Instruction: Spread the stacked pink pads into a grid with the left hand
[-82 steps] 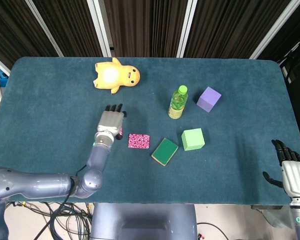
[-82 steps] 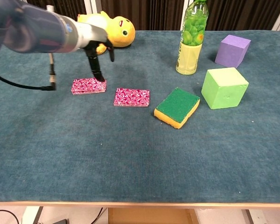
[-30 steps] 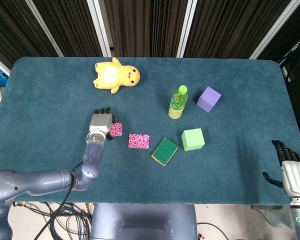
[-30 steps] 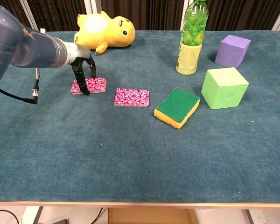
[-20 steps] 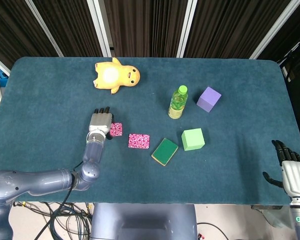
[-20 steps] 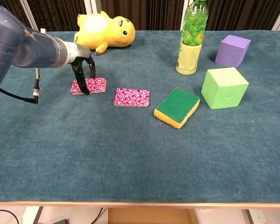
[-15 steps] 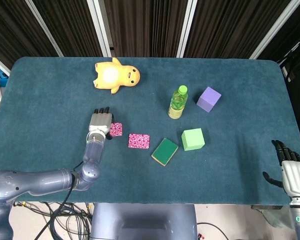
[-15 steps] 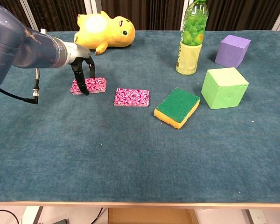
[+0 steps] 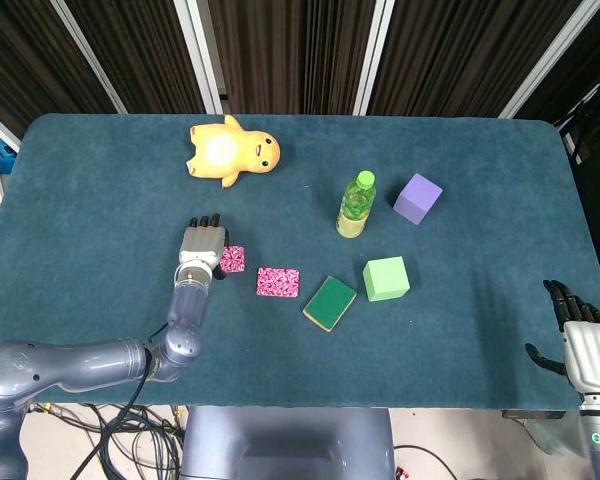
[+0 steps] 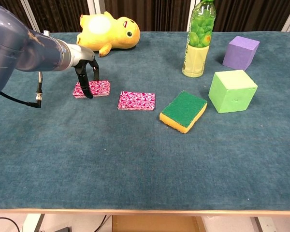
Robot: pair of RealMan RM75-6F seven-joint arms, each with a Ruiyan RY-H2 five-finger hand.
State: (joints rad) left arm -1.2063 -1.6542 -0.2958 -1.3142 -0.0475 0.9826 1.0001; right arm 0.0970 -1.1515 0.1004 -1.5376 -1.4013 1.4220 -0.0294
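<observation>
Left hand (image 10: 87, 72) is seen lowered onto the stack of pink pads (image 10: 97, 89), its dark fingers straddling the stack's left part; whether a pad is actually pinched cannot be told. One single pink pad (image 10: 136, 100) is already laid just right of the stack, long axis running left to right like the stack's own. Right of that pad a green sponge (image 10: 183, 111) is found, then a green cube (image 10: 232, 91). Behind the stack a yellow plush (image 10: 108, 31) is set well apart. Right hand (image 9: 585, 350) is kept far off at the table edge, fingers spread, nothing held.
</observation>
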